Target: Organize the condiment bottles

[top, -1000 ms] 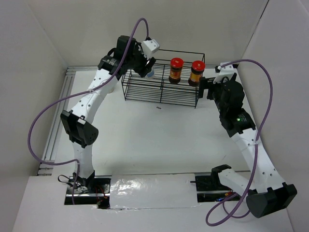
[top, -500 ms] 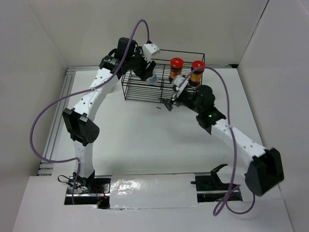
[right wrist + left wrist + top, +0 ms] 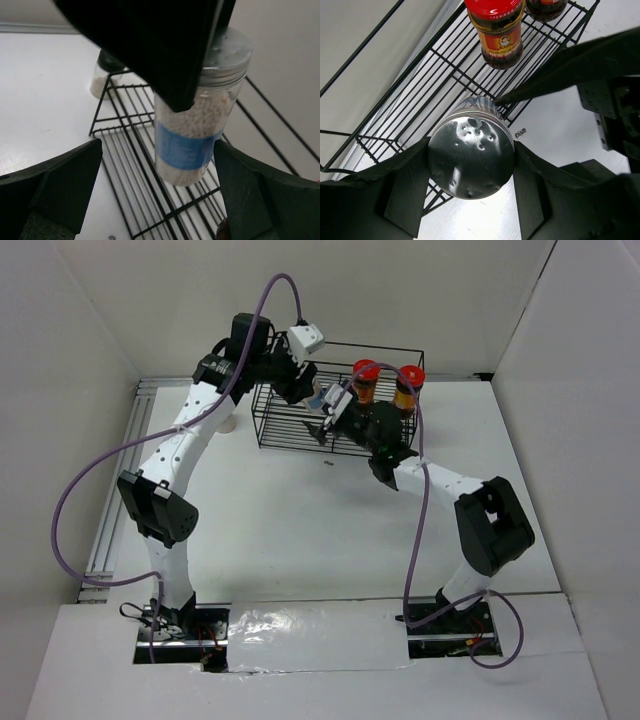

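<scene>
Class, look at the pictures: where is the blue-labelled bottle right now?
In the top view the blue-labelled bottle is at the back, gripped by the left gripper over the wire rack's left half, with a red-lidded jar just to its right.

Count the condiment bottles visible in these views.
4. The left red-lidded jar and right red-lidded jar stand in the wire rack; the left gripper holds the blue-labelled bottle over it; the black-capped bottle stands outside the rack's end. Others could be hidden.

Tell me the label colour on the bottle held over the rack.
Blue, a plain band across the bottle; the right wrist view shows it best.
</scene>
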Motion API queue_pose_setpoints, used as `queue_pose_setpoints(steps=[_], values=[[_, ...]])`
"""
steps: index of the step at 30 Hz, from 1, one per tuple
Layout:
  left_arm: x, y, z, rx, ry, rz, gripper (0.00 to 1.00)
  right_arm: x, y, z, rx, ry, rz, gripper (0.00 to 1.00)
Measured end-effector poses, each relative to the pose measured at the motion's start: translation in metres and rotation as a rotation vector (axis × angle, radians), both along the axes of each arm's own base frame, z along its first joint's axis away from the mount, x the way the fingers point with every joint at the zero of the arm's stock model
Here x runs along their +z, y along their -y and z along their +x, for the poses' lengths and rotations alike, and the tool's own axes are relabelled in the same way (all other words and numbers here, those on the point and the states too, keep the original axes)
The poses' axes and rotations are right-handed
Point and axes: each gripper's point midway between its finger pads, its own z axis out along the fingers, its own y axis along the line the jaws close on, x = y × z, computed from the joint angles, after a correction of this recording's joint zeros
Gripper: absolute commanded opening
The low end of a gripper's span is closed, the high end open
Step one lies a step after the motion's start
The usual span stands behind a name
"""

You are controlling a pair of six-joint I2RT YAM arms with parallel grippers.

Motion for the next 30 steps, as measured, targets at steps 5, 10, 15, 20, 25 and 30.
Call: queue_pose_setpoints(steps=[5,10,15,20,25,30], values=[[0.010,-0.001,-0.004,-0.015,0.027,0.001,0.00,0.014,-0.009,0.019,-0.008,0.055,0.025,0.98],[0.013,-0.002,-0.006,-0.022,0.030,-0.002,0.00,0.013,-0.021,0.034,-0.005,0.072,0.033,0.95],[0.010,-0.003,-0.008,-0.023,0.018,0.001,0.00,0.009,-0.024,0.045,-0.018,0.077,0.031,0.66],[0.008,-0.005,-0.009,-0.021,0.008,0.005,0.05,0.009,-0.024,0.048,-0.027,0.065,0.041,0.40],[0.009,-0.007,-0.006,-0.002,0.020,0.010,0.99,0.010,-0.027,0.051,-0.025,0.038,0.065,0.32],[0.022,-0.011,0.004,0.046,0.060,-0.017,0.99,0.006,-0.023,0.067,-0.119,-0.046,0.132,0.28]])
